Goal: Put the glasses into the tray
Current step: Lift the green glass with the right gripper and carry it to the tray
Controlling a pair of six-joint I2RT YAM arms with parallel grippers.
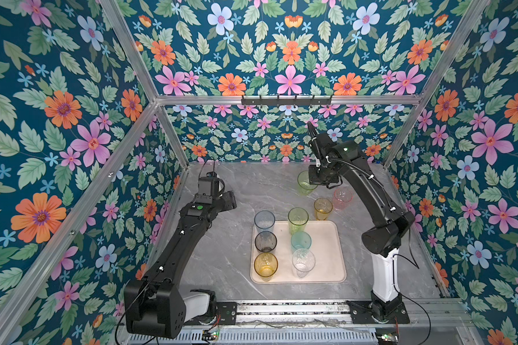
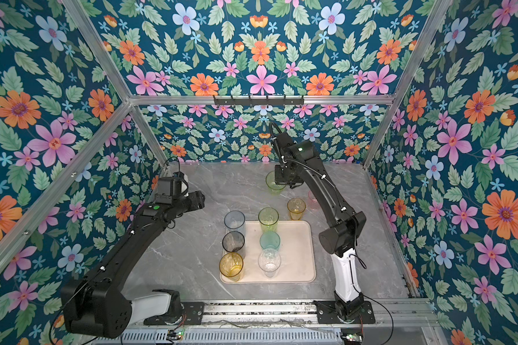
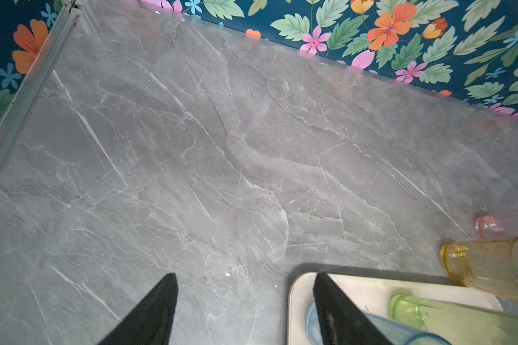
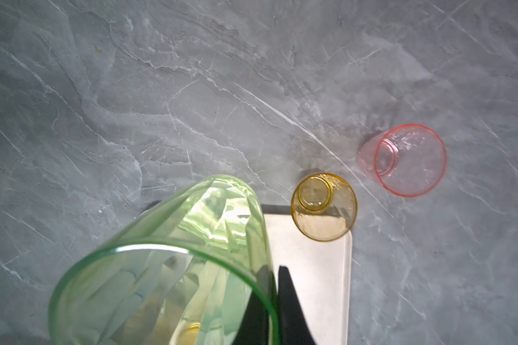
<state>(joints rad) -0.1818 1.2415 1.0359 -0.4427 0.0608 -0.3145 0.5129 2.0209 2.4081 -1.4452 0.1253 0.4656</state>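
My right gripper [image 1: 314, 180] is shut on the rim of a green glass [image 1: 305, 182], held above the table behind the tray [image 1: 326, 254]. In the right wrist view one finger sits inside the green glass [image 4: 162, 268] and one outside. Several glasses stand in the tray: blue [image 1: 264, 222], smoke grey [image 1: 265, 242], yellow [image 1: 265, 265], yellow-green [image 1: 298, 219], teal [image 1: 301, 240] and clear [image 1: 303, 263]. A small amber glass [image 1: 323, 208] and a pink glass [image 1: 342, 198] stand on the table behind it. My left gripper [image 3: 245, 276] hangs open and empty, left of the tray's far corner.
The grey marble table [image 1: 237, 191] is boxed in by floral walls and aluminium posts [image 1: 174, 134]. Both arm bases sit on the front rail [image 1: 290, 310]. The tray's right half [image 2: 296, 254] is bare.
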